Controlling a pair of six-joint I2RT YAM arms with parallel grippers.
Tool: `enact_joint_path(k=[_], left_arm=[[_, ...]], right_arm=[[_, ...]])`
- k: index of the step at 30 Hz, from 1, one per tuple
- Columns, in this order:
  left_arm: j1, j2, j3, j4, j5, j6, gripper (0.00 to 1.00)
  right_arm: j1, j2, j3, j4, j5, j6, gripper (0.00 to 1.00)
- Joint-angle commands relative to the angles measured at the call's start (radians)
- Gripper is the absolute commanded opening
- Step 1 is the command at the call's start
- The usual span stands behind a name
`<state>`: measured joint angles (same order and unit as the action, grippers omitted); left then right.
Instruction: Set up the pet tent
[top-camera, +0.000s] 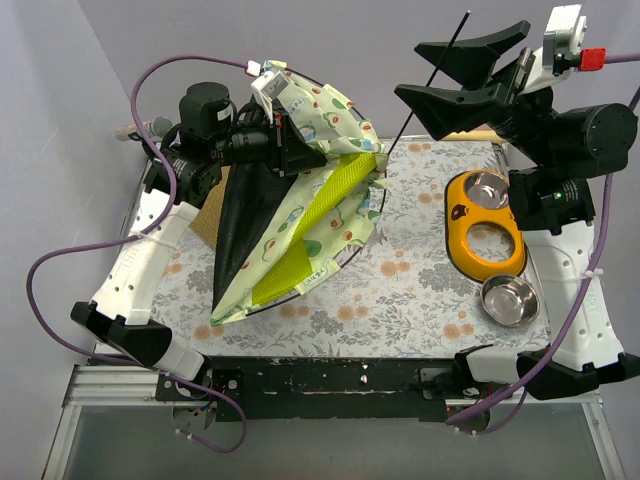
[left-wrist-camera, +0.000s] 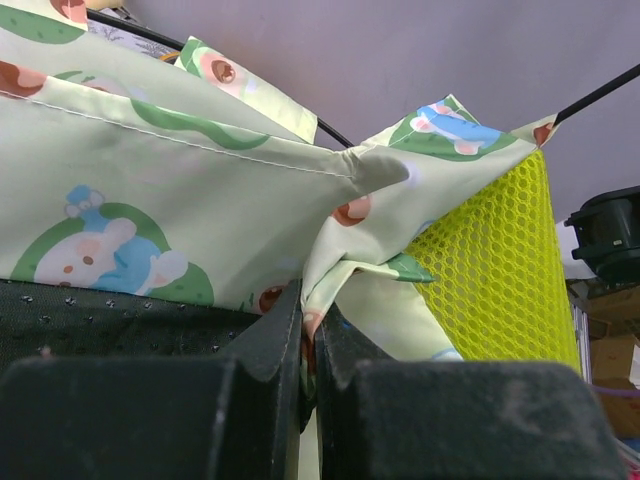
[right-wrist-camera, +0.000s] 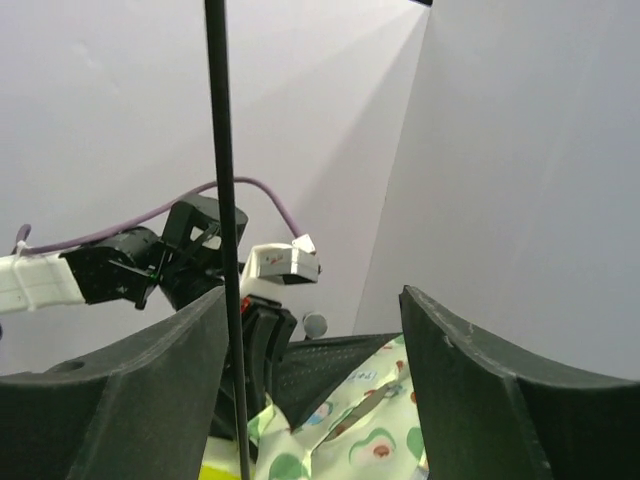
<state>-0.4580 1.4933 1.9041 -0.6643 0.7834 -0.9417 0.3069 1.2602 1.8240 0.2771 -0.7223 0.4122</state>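
Top view: pale cream-green printed fabric pet tent (top-camera: 300, 210), half-collapsed, centre-left, held up above the floral-covered bench (top-camera: 420, 290). Left gripper (top-camera: 292, 148), upper left, clenched on the tent's fabric peak. Right gripper (top-camera: 412, 70), upper right, jaws spread, with the tent's thin black pole (top-camera: 395, 150) passing between them. Left wrist view: gripper (left-wrist-camera: 310, 310) pinching a fabric fold beside the lime mesh lining (left-wrist-camera: 490, 280). Right wrist view: pole (right-wrist-camera: 220, 150) upright at frame left of the gap, unclamped. Step, judged: raising the frame. The next move calls for closing on the pole and flexing it.
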Motion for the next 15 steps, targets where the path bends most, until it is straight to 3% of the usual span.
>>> enact_joint_path(k=[1, 4, 15], left_arm=[[0.005, 0.001, 0.004, 0.022, 0.013, -0.026, 0.0], [0.005, -0.001, -0.011, 0.025, 0.016, -0.028, 0.0], [0.005, -0.041, -0.118, 0.13, 0.062, -0.15, 0.0]], right_arm=[[0.09, 0.013, 0.093, 0.082, 0.11, -0.1, 0.69], [0.144, -0.007, 0.069, 0.053, 0.3, -0.222, 0.52], [0.377, 0.002, 0.052, -0.058, 0.768, -0.72, 0.26]])
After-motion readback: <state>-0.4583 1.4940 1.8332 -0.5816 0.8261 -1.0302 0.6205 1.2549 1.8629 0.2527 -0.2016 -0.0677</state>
